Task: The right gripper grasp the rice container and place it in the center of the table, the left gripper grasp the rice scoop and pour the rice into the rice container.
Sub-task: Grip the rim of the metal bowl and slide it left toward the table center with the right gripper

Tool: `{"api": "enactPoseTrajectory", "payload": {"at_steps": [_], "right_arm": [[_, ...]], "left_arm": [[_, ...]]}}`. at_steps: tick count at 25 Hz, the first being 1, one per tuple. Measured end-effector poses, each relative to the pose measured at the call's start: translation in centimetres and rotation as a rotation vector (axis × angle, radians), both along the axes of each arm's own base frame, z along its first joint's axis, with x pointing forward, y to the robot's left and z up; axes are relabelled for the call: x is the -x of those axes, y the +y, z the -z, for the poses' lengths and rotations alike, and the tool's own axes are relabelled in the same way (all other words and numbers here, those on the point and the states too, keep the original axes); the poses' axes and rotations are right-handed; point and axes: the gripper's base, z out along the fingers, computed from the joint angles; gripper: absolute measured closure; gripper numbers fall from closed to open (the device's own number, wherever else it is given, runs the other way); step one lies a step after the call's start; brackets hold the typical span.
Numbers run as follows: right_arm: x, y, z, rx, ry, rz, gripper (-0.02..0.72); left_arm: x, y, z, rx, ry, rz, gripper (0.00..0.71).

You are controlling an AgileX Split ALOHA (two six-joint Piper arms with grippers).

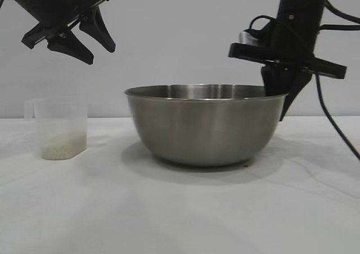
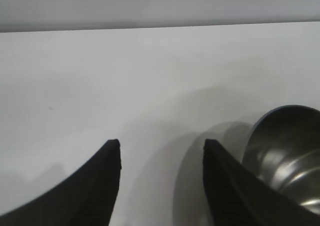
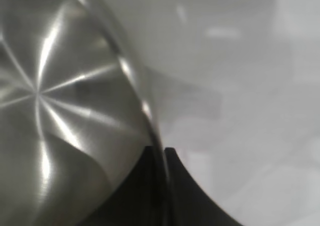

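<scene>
Steel rice container upright, mouth upward, on table

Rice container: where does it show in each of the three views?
Exterior view: the rice container stands mid-frame on the table.
Left wrist view: only part of it shows, at the lower right edge.
Right wrist view: its inside fills the left half.
Shared landmark: its rolled rim, clamped by the right gripper.

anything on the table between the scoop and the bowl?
Nothing: bare table between the scoop and the bowl, seen in the exterior view.
</scene>
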Motion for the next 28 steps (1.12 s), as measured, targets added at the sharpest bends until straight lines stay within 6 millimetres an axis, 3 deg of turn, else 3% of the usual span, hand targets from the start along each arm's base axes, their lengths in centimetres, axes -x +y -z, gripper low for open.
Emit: {"api": "enactPoseTrajectory", "payload": {"at_steps": [14, 15, 16, 21, 24, 25, 28], "right_arm": [[0.2, 0.8, -0.1, -0.031, 0.004, 0.001, 0.703], [0.2, 0.9, -0.1, -0.031, 0.001, 0.002, 0.641], [0.2, 0.8, -0.1, -0.029, -0.003, 0.001, 0.641], [-0.1, 0.7, -0.1, -0.014, -0.029, -0.004, 0.345], [-0.7, 0.7, -1.2, -0.005, -0.062, -0.017, 0.188], [-1.0, 0.8, -1.8, -0.003, -0.078, -0.023, 0.158], [-1.7, 0.7, -3.8, 0.018, -0.123, -0.047, 0.165]], "left_arm": [[0.0, 0.0, 0.0, 0.0, 0.0, 0.0, 0.385], [0.0, 0.0, 0.0, 0.0, 0.0, 0.0, 0.385], [0.0, 0.0, 0.0, 0.0, 0.0, 0.0, 0.385], [0.0, 0.0, 0.0, 0.0, 0.0, 0.0, 0.385], [0.0, 0.0, 0.0, 0.0, 0.0, 0.0, 0.385], [0.0, 0.0, 0.0, 0.0, 0.0, 0.0, 0.385], [0.0, 0.0, 0.0, 0.0, 0.0, 0.0, 0.385]]}}
